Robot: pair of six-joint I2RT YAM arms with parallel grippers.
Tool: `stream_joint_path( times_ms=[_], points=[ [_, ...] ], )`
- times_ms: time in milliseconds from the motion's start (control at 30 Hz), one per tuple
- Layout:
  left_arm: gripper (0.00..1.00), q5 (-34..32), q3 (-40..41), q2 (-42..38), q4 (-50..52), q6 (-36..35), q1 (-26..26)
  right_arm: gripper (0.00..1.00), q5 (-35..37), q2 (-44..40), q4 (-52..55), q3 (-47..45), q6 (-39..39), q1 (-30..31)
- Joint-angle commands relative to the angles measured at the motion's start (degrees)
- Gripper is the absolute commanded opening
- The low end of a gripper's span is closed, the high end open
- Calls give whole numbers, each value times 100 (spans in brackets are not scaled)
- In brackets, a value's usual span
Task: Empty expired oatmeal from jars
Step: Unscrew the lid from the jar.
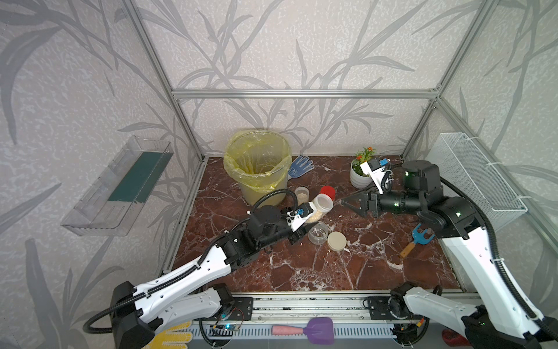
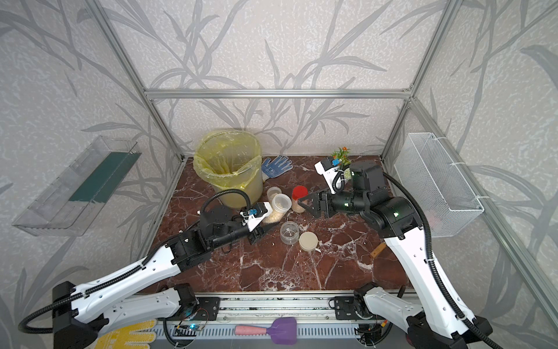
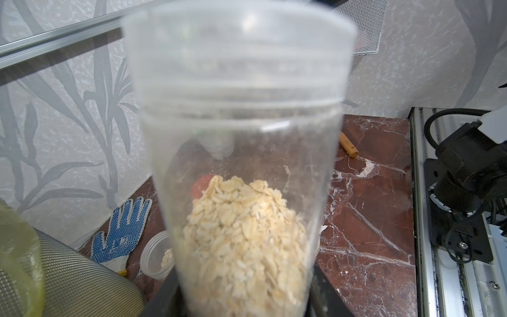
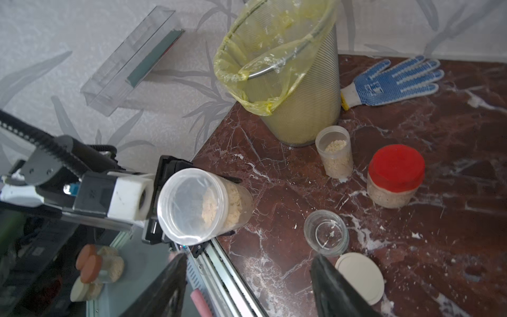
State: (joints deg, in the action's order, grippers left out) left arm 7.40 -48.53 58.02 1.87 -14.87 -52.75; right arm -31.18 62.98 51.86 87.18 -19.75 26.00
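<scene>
While the left jaws (image 1: 312, 220) clamp tight round the lower body of a slim clear jar (image 1: 320, 208), holding it tilted above the counter (image 1: 332, 266), the right jaws (image 4: 248, 258) stand spread wide with nothing between them. The jar's clear lid (image 4: 189, 205) is on. It faces the right jaws, just ahead of them and not touching.

Inside, the oatmeal (image 3: 247, 241) lies heaped in the gripped end, right between the left jaws and well short of the lid. An unscrewing looks to be next.

The thin plastic suggests a light, smooth, rather slippery jar. Its walls may give under a hard squeeze, and the loose flakes will slide the moment it tips further. The best hold for the right jaws looks to be square across the lid's rim, with the left jaws stopping the body from turning.

Beyond the left jaws waits the bucket with yellow liner (image 1: 265, 193). Out in front of the right jaws stand a second slim jar (image 4: 334, 153) and a red-capped jar (image 4: 395, 175), both with oatmeal. Nearer them sits an empty squat jar (image 4: 326, 233), its beige lid (image 4: 359, 277) just beside it.
</scene>
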Motion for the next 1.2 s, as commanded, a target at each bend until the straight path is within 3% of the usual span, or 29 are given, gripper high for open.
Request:
stream_joint_path(
  times_ms=[0, 167, 467, 1167],
  points=[
    [0, -209, 5, 59, -187, -221, 19, 71, 1009, 282, 671, 715, -1515, 271],
    [0, -158, -75, 240, -92, -270, 19, 73, 1518, 828, 1022, 1297, -1641, 881],
    [0, -86, -12, 236, -152, -261, 19, 80, 1939, 1614, 1378, 1820, -1463, 1445],
    [0, -141, -68, 293, 24, -306, 19, 74, 2095, 1821, 1434, 1872, -1347, 1817]
  ],
)
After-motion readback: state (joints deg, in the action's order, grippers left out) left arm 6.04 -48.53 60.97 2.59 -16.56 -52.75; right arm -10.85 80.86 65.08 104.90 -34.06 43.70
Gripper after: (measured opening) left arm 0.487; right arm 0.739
